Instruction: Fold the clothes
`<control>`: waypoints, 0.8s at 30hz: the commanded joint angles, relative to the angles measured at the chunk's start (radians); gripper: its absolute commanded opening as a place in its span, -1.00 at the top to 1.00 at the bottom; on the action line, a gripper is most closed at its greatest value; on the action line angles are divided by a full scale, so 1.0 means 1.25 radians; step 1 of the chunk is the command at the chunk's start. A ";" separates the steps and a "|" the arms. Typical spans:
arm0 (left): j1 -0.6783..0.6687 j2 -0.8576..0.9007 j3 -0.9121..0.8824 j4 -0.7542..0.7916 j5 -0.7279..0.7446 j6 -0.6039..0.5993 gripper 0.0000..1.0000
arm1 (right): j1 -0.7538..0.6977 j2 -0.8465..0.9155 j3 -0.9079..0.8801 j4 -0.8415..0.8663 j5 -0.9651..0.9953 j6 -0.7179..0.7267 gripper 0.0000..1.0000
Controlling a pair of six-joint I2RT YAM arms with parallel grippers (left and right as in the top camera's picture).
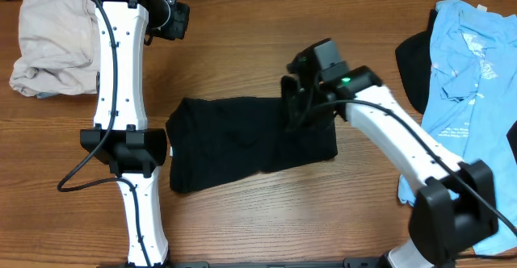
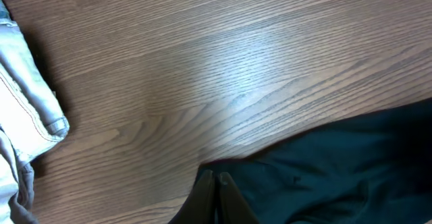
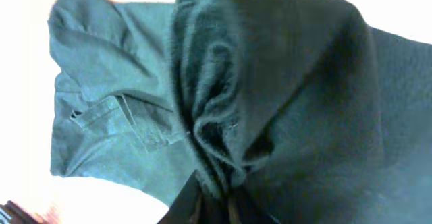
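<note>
A black garment [image 1: 242, 143] lies flat in the middle of the wooden table. My right gripper [image 1: 297, 106] is shut on a bunched fold of it near its right edge. In the right wrist view the cloth [image 3: 270, 82] hangs gathered from the fingers [image 3: 214, 196]. My left gripper [image 1: 174, 22] hovers high at the back left, apart from the garment. In the left wrist view its fingers [image 2: 216, 178] are pressed together and empty, with the black cloth [image 2: 337, 170] below.
A crumpled beige garment [image 1: 52, 46] lies at the back left; it also shows in the left wrist view [image 2: 27, 116]. A light blue shirt [image 1: 472, 66] lies over another dark garment [image 1: 414, 62] at the right.
</note>
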 commanded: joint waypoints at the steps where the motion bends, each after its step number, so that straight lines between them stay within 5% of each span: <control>1: -0.001 -0.026 0.016 0.003 0.009 -0.008 0.88 | 0.039 0.013 0.020 0.008 -0.005 0.011 0.46; 4: -0.001 -0.026 0.016 0.004 0.009 -0.008 0.88 | 0.076 0.014 0.020 0.019 -0.005 0.011 -0.30; 6: -0.001 -0.026 0.016 0.003 0.009 -0.008 0.88 | 0.094 0.014 0.021 0.025 -0.009 0.010 -0.50; 16: 0.000 -0.026 0.016 -0.019 0.006 0.001 0.87 | 0.032 -0.005 0.022 -0.069 0.009 0.007 -0.63; 18: 0.000 -0.026 0.016 -0.041 0.010 -0.002 0.73 | 0.014 -0.005 0.022 -0.092 0.029 0.007 -0.64; 21: 0.009 -0.031 -0.003 -0.054 0.030 -0.051 0.24 | -0.022 -0.006 0.023 -0.115 0.033 0.011 -0.76; 24: 0.027 -0.032 -0.011 -0.054 0.126 -0.051 0.15 | -0.072 -0.016 0.023 -0.144 0.032 0.010 -0.87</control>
